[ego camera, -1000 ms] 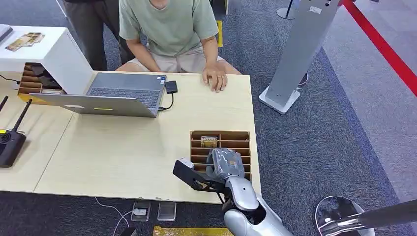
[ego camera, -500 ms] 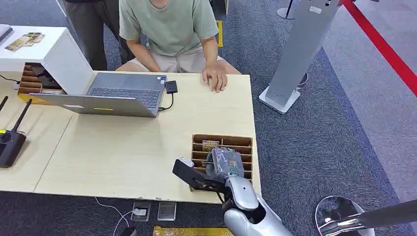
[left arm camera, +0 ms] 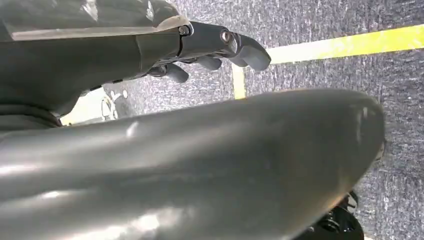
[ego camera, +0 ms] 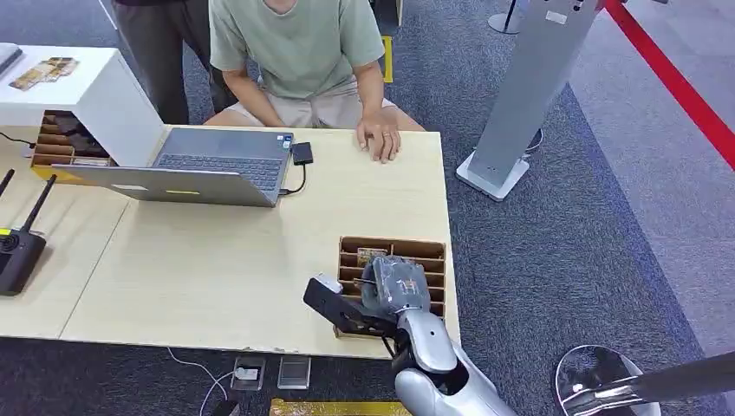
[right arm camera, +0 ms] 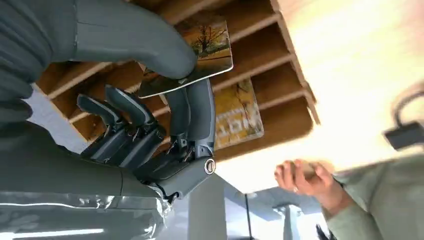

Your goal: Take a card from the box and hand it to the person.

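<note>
A brown cardboard box (ego camera: 433, 252) with slotted dividers stands near the table's front right corner. My right hand (ego camera: 395, 286) hovers over its near slots. In the right wrist view this hand (right arm camera: 150, 125) pinches a card with a tree picture (right arm camera: 207, 50) between thumb and fingers (right arm camera: 192, 112), lifted just clear of the box (right arm camera: 280, 47). A second, yellow card (right arm camera: 239, 117) stays in a far slot (ego camera: 371, 255). The person sits across the table, one hand (ego camera: 380, 139) resting flat on the far edge. My left hand (left arm camera: 220, 45) hangs over the carpet, holding nothing.
An open laptop (ego camera: 204, 165) with a plugged-in black adapter (ego camera: 302, 153) lies at the far left of the table. A white stand (ego camera: 95, 95) and another slotted box (ego camera: 61, 143) sit further left. A black radio with antennas (ego camera: 17, 247) is at the left edge.
The box has slid slightly toward me and to the right under my right hand. The hand itself has barely moved. The person's hand stays put.
</note>
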Tool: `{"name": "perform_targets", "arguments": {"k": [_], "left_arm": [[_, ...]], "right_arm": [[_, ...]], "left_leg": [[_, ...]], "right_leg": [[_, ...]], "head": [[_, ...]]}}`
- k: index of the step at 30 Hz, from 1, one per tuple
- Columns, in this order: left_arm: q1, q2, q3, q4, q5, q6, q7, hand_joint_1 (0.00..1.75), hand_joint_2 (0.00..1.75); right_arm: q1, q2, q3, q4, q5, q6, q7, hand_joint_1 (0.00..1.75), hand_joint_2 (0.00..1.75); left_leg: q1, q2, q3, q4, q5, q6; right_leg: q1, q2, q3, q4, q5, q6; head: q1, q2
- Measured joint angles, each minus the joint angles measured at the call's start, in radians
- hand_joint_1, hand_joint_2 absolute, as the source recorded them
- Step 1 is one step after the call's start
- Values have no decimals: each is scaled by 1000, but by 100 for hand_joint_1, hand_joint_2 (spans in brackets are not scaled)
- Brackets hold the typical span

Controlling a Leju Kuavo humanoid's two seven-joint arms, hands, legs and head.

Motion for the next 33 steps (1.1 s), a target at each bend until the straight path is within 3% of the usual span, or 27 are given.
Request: {"name": "perform_targets", "arguments": {"k": [5, 17, 22, 26, 30, 33], "left_arm": [[0, 0, 0, 0, 2, 0, -13, 0, 0], [1, 0, 0, 0, 8, -3, -28, 0, 0], [1, 0, 0, 0, 0, -13, -32, 0, 0], [-1, 0, 0, 0, -14, -29, -42, 0, 0], [-1, 1, -2, 0, -36, -44, -52, 0, 0], [-1, 2, -5, 0, -49, -47, -52, 0, 0]], "right_arm": [[-6, -2, 5, -31, 34, -58, -99, 175, 175], [-4, -65, 0, -305, 112, -156, -196, 175, 175], [-27, -80, -6, -323, 78, -169, -239, 175, 175], [-132, -61, -4, -211, 33, -173, -332, 175, 175], [-271, -4, -3, 5, -45, -208, -417, 175, 175], [-369, 32, -1, 181, -60, -224, -425, 175, 175]], "left_leg": [[0, 0, 0, 0, 0, 0], [0, 0, 0, 0, 0, 0], [0, 0, 0, 0, 0, 0], [0, 0, 0, 0, 1, 0], [0, 0, 0, 0, 1, 0], [0, -1, 0, 0, 1, 0]], "right_leg": [[0, 0, 0, 0, 0, 0], [0, 0, 0, 0, 0, 0], [0, 0, 0, 0, 0, 0], [0, 0, 0, 0, 1, 0], [0, 0, 0, 1, 1, 0], [0, 0, 0, 1, 1, 0]], "head": [[0, 0], [0, 0], [0, 0], [0, 0], [-1, 0], [-1, 0]]}}
